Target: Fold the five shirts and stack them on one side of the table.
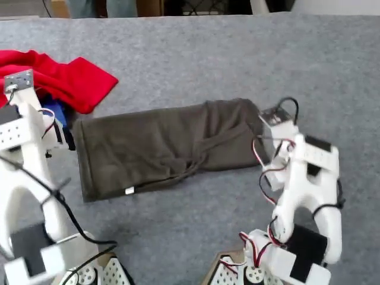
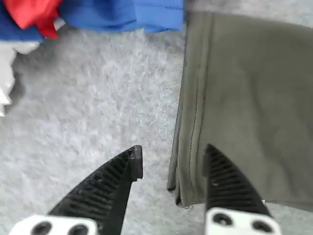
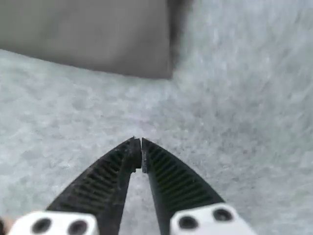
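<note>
A dark olive shirt point(image 1: 166, 148) lies folded lengthwise across the middle of the grey table point(image 1: 237, 53). My left gripper point(image 2: 171, 159) is open at the shirt's left end, above the hemmed edge of the olive shirt point(image 2: 244, 88). My right gripper point(image 3: 141, 147) is shut and holds nothing. It hovers over bare table just off a corner of the olive shirt point(image 3: 98, 34), at the shirt's right end. A red shirt point(image 1: 65, 77) lies crumpled at the back left, with a blue shirt point(image 1: 56, 113) partly under it.
In the left wrist view, the blue shirt point(image 2: 122, 12), the red shirt point(image 2: 32, 12) and a bit of white cloth point(image 2: 7, 73) lie close beyond the gripper. The left arm point(image 1: 24, 154) and right arm point(image 1: 306, 184) rise from bases at the near edge.
</note>
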